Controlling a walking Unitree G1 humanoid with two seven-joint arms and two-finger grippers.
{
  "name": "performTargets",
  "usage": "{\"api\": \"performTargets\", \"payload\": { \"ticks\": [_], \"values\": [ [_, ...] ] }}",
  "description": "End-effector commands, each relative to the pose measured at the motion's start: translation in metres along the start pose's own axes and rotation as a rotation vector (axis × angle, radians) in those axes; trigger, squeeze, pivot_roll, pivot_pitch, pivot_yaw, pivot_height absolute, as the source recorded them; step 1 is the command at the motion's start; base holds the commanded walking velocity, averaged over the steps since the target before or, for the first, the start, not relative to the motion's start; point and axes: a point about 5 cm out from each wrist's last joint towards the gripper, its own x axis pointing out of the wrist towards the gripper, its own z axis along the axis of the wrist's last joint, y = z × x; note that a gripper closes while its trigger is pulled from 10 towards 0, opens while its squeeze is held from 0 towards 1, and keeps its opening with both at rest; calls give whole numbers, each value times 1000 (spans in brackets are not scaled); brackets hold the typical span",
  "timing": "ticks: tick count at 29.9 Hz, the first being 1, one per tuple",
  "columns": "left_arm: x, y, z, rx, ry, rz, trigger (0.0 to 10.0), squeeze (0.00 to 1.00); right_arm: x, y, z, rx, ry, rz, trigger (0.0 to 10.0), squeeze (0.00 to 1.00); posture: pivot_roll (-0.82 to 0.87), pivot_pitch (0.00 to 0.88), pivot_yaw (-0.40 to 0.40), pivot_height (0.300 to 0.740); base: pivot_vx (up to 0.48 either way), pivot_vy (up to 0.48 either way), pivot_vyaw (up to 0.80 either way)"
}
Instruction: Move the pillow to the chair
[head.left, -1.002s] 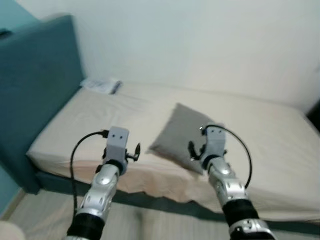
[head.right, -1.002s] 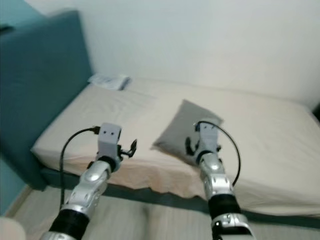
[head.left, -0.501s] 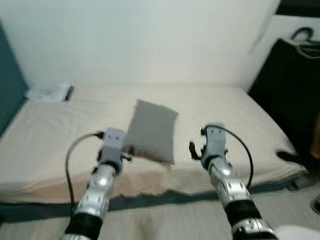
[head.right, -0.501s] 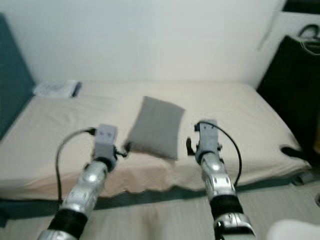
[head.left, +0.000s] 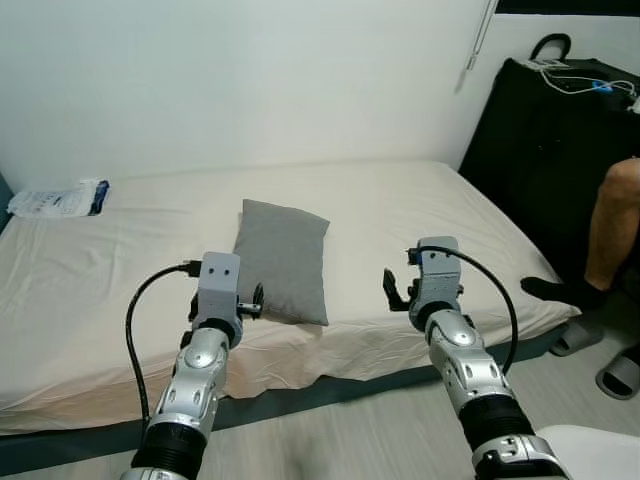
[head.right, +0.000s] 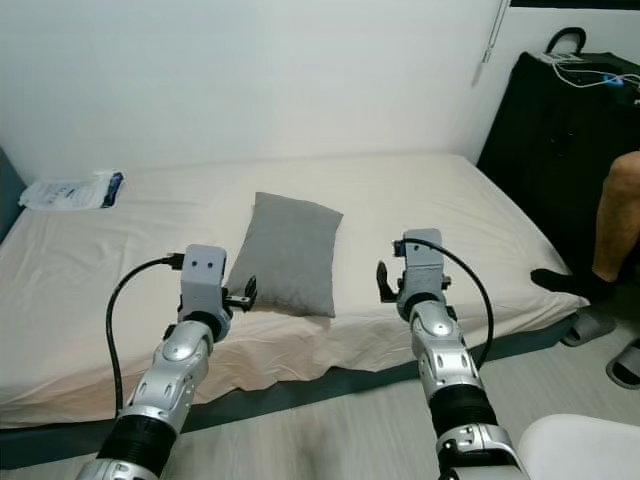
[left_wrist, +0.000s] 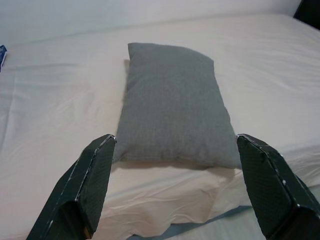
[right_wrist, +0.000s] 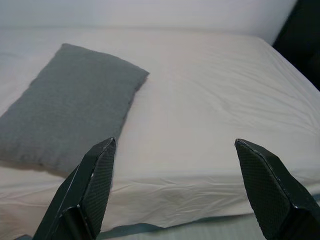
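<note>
Both jaws spread wide, empty. Left gripper (left_wrist: 175, 192) faces grey pillow (head.left: 282, 258) on bed (head.left: 90, 300); right gripper (right_wrist: 175, 192) alongside. Pillow probably soft, light, floppy; pinch near short edge.

One grey pillow (head.left: 282, 260), one bed (head.left: 90, 300), one white packet (head.left: 58, 200), two slippers (head.left: 622, 374).

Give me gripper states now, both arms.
Left gripper: open, empty, aimed at the grey pillow.
Right gripper: open, empty, over the bed edge.
</note>
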Motion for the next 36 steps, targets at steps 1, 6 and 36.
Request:
{"api": "performTargets", "payload": {
  "ticks": [1,6,36],
  "values": [
    [-1,-1,2,-10,-16,-10,10000,0,1,3,2,-10,-3,17,10000,0,-45,0,-51,740,311,0,0],
    [0,-6,2,-24,-20,-24,10000,0,1,6,1,-2,6,27,10000,0,-49,0,-50,740,340,0,0],
    [2,-10,3,-37,-30,-45,10000,0,1,3,-3,-40,32,47,10000,0,-66,0,-63,740,372,0,0]
  ]
}}
